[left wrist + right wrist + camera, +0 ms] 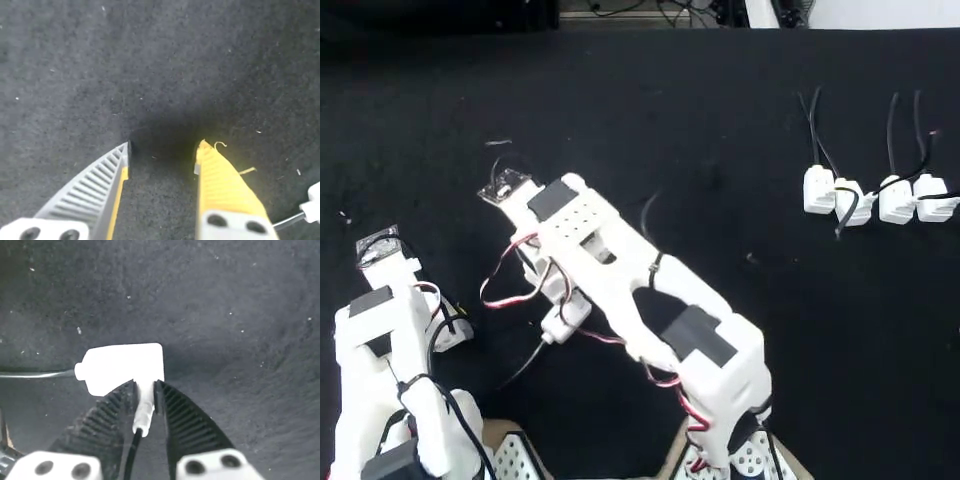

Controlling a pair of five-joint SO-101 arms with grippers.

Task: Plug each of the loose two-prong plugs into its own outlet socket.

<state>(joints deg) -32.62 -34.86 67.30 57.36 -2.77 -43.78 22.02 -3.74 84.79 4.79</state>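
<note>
Left of centre in the high view, under the right arm (620, 270), lies the plug (565, 320) on the black table (720, 120), a thin cord trailing from it toward the lower left. The right wrist view shows the right pincer (144, 385) pressed together on the plug's narrow white neck (144, 410), where a black cord (129, 460) leaves it. A white block (125, 367) sits right at the fingertips, with a grey cord (35, 374) running off to the left of that frame. I cannot tell whether the block is the plug's own body or a socket it meets. The plug looks light, hard and smooth, so it may twist or slip in a loose pinch. The neck probably flexes and the cords can tug, so a hold on the stiff body would likely push truer than one on the neck. The right arm stretches from the bottom middle up and left, wrist bent down to the table. The left arm (390, 330) stands folded at the lower left, its left pincer (162, 147) spread over bare table, holding nothing, with a small white piece (312, 207) just beside it. A row of four white blocks (895, 198) with black cords lies well apart at the upper right.
</note>
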